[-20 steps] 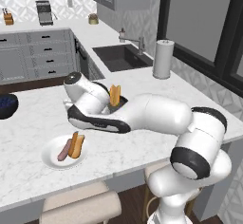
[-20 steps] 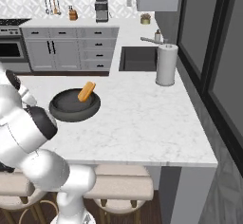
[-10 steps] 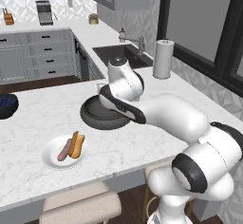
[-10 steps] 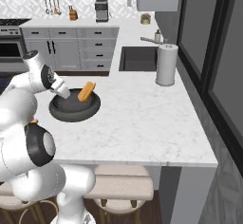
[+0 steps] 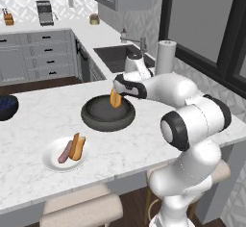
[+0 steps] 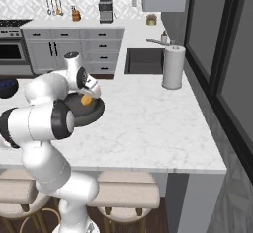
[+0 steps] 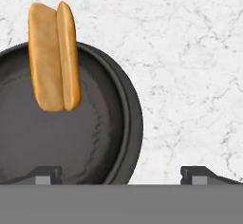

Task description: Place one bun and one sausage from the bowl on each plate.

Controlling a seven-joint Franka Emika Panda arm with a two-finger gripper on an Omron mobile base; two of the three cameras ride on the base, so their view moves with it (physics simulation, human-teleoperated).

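Observation:
The wide dark bowl (image 5: pixel 98 119) (image 6: pixel 97 112) (image 7: pixel 71 142) sits mid-counter. One orange-tan bun (image 5: pixel 115 98) (image 6: pixel 87 99) (image 7: pixel 53 57) leans against its far rim, pale cut side showing. My gripper (image 5: pixel 121 89) (image 6: pixel 94 91) (image 7: pixel 123 174) hovers above the bowl's right rim, open and empty, with the bun off to one side ahead of its fingertips (image 7: pixel 47 173). On the white plate (image 5: pixel 50 162) near the front edge lie a pinkish-brown sausage (image 5: pixel 63 152) and a second bun (image 5: pixel 77 147), side by side.
A glossy dark blue bowl (image 5: pixel 7 107) (image 6: pixel 7 87) stands at the counter's left. A paper towel roll (image 5: pixel 165 57) (image 6: pixel 173 67) stands beside the sink (image 5: pixel 117 57) (image 6: pixel 144 61) at the back. Bare marble (image 7: pixel 190 76) lies to the right of the dark bowl.
My arm has swung from the dark bowl's left side, across its far side, to above its right rim. The bun in the bowl and the food on the white plate have not moved.

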